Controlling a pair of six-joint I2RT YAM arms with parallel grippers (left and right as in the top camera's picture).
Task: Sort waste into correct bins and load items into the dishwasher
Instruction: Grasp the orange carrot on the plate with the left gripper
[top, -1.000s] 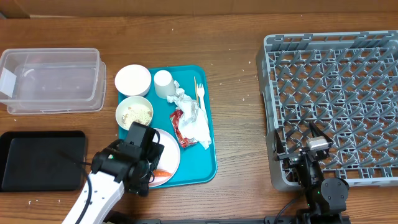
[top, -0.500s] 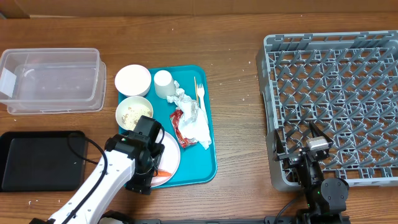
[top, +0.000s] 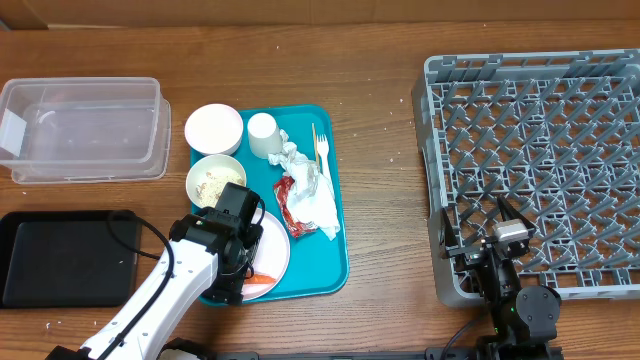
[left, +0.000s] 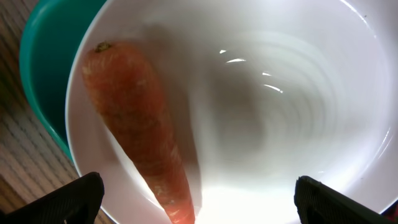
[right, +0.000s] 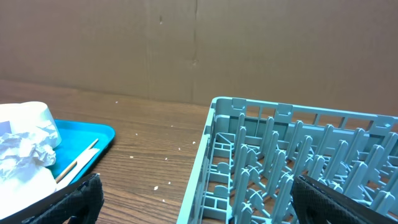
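My left gripper (top: 240, 250) is open and hangs low over the round white plate (top: 278, 243) on the teal tray. In the left wrist view the orange carrot piece (left: 140, 134) lies on the plate (left: 286, 93) between my open fingers (left: 199, 208), nearer the left one. It also shows in the overhead view (top: 263, 278). Crumpled napkins (top: 315, 205), a red wrapper (top: 286, 193), a fork (top: 321, 150), a cup (top: 262, 135), an empty bowl (top: 213, 128) and a bowl with rice scraps (top: 216, 181) sit on the tray. My right gripper (top: 487, 222) is open and empty at the grey dish rack's (top: 535, 150) front left corner.
The clear tub (top: 80, 128) stands at the far left, the black tray (top: 60, 258) in front of it. The teal tray (top: 335, 250) lies between bins and rack. The right wrist view shows the rack wall (right: 205, 162) and the tray's corner (right: 93, 134).
My left gripper has moved a little to the right and away from me, further over the plate. The right arm has not moved.
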